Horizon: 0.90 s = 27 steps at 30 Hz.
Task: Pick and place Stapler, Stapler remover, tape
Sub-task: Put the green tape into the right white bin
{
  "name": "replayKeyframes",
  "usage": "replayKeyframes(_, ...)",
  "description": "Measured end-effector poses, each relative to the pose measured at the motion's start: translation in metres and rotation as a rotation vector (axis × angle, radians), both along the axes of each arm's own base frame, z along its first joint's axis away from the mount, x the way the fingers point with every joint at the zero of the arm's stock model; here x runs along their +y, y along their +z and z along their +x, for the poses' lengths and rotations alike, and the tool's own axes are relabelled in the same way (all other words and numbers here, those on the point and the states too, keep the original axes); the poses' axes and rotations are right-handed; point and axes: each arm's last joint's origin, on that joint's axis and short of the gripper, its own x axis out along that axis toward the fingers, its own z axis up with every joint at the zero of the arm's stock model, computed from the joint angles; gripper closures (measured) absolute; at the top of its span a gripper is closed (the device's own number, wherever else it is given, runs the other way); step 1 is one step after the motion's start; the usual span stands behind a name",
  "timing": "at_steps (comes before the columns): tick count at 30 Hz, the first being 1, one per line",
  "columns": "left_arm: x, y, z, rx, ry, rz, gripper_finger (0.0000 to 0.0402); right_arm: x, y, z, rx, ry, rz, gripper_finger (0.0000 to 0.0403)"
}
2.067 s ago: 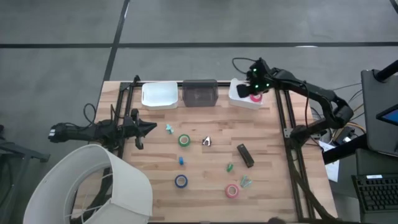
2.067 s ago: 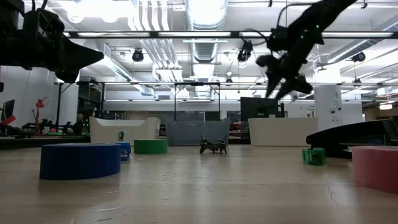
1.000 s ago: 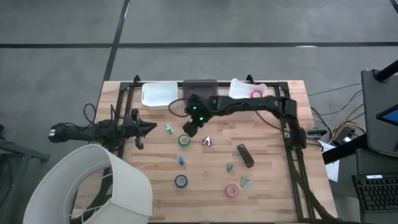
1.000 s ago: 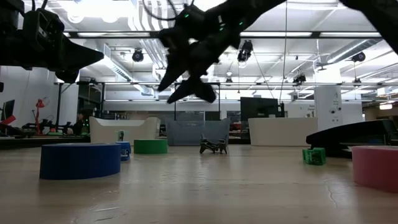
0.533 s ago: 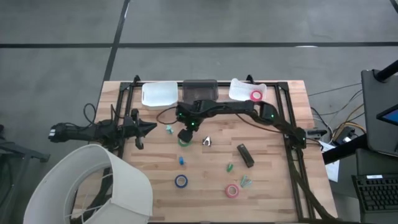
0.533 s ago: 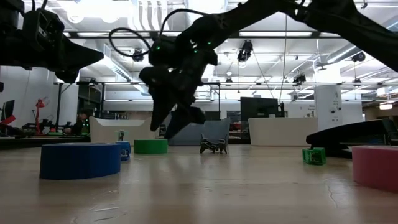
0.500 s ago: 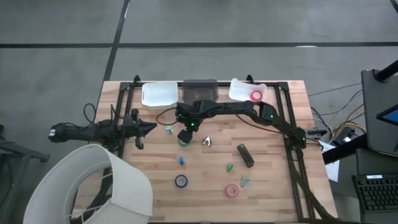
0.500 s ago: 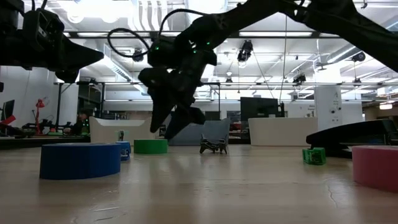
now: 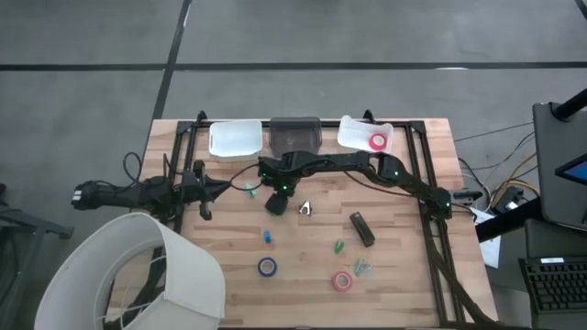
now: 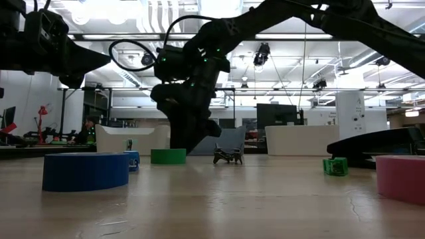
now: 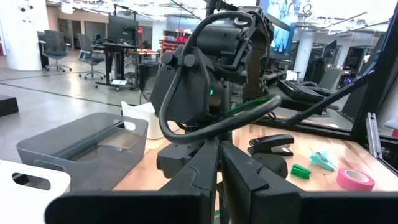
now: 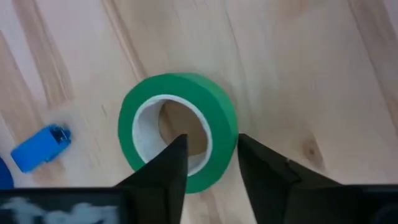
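Observation:
The green tape lies flat on the table, a ring with an open centre, also seen in the low view. My right gripper is open and points down at it; one finger stands over the ring's hole, the other outside its wall. In the high view the right gripper hides this roll. A red tape lies in the far right white tray. The blue tape, pink tape, black stapler and silvery staple remover lie on the table. My left gripper waits shut at the table's left. My right gripper comes from above with its fingers on either side of the green tape's wall. I cannot tell whether they touch it. The roll lies flat on the table.
A white tray and a grey tray stand along the far edge. A teal claw piece, a small blue piece, a green piece and teal bits are scattered about. A white shade covers the near left corner.
My right gripper has swung from the far side toward the table's left and come down over the green tape, tipping to point downward. The green tape has shifted slightly toward the table's right.

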Motion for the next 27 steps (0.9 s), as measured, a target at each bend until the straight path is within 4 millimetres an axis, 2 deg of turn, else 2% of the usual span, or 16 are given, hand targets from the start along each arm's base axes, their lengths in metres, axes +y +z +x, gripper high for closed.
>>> replayKeyframes(7, 0.0, 0.0, 0.0, 0.0, 0.0, 0.0, 0.0376, 0.001, 0.002, 0.0, -0.019, 0.059, 0.045, 0.0366)
replayKeyframes(13, 0.0, 0.0, 0.0, 0.0, 0.0, 0.0, 0.0376, 0.003, 0.017, -0.007, 0.032, 0.105, 0.055, 0.0372)
replayKeyframes(21, 0.0, 0.0, 0.0, 0.0, 0.0, 0.0, 0.0376, -0.006, 0.073, -0.033, 0.07, 0.148, -0.137, 0.0361)
replayKeyframes(27, 0.0, 0.0, 0.0, 0.0, 0.0, 0.0, 0.0376, -0.03, 0.108, -0.059, 0.11, 0.109, -0.315, 0.0358)
